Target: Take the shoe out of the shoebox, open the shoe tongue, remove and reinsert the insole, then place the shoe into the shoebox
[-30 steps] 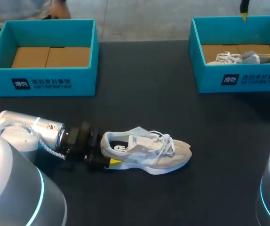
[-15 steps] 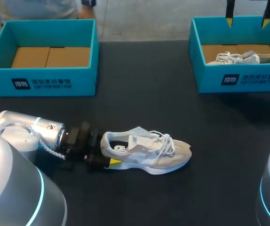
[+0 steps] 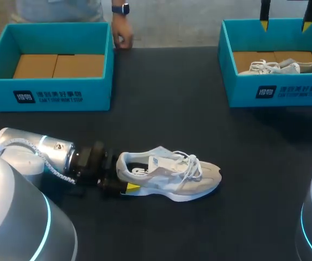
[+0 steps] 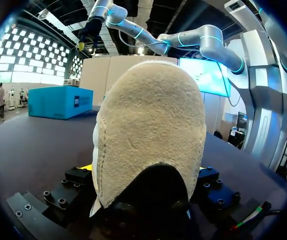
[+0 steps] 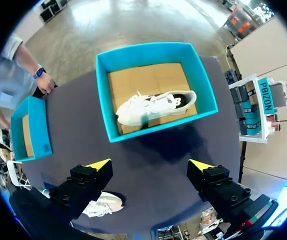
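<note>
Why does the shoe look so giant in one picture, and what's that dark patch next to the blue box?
Left wrist view: the shoe is held heel-first in the left gripper, right up at the camera, so it fills the picture. Right wrist view: the dark patch on the table beside the shoebox looks like a shadow; head view shows it too.

The shoe (image 3: 169, 174) stands on the table (image 3: 161, 114), its heel held by the left gripper (image 3: 122, 177) (one yellow tip shows at the near side). The left box (image 3: 47, 98) holds only cardboard. A second shoe (image 3: 281, 67) lies in the right box (image 3: 286, 93), and the right gripper (image 3: 285, 23) hangs above with its fingers spread. A person's hand (image 3: 123, 37) is at the table's far edge.
</note>
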`<state>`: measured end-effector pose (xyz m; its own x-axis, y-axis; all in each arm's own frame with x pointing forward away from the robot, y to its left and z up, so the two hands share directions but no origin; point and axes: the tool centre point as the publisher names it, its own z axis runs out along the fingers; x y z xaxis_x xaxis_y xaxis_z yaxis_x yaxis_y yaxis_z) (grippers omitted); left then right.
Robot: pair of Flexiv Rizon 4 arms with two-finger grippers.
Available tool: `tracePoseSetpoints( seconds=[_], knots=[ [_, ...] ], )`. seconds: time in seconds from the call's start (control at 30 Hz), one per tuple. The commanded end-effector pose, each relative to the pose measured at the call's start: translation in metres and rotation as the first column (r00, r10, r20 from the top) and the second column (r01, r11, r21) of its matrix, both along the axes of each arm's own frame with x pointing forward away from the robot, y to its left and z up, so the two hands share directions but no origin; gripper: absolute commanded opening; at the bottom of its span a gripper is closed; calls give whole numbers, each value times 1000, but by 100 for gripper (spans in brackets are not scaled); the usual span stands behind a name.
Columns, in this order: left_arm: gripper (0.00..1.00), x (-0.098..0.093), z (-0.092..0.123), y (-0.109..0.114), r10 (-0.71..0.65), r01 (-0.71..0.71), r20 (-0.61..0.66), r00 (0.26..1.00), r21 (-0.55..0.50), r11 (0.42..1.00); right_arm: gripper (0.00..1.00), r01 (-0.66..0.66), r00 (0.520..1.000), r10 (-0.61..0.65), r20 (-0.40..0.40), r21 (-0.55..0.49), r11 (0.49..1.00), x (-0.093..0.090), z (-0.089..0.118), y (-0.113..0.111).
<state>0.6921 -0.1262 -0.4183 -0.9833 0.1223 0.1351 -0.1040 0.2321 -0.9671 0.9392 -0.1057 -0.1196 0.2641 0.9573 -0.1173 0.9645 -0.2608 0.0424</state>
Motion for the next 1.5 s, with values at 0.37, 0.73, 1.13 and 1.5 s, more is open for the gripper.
tracePoseSetpoints(
  seconds=[0.37, 0.73, 1.13, 1.5],
  knots=[
    [0, 1, -3, 1, 1, -1, 0, 1000, 1, 1000, 100, -5, 999, 5, -36, 5, 1000, 1, -4, 20],
    [0, 1, -3, 1, 1, -1, 0, 1000, 1, 1000, 100, -5, 1000, 5, 7, 47, 999, -40, -31, 81],
    [0, 1, -3, 1, 1, -1, 0, 1000, 1, 1000, 100, 70, 997, -71, 16, 8, 997, -103, -51, 138],
    [0, 1, -3, 1, 1, -1, 0, 1000, 1, 1000, 100, 154, 988, -157, 9, 133, 979, -133, -66, 156]
  ],
)
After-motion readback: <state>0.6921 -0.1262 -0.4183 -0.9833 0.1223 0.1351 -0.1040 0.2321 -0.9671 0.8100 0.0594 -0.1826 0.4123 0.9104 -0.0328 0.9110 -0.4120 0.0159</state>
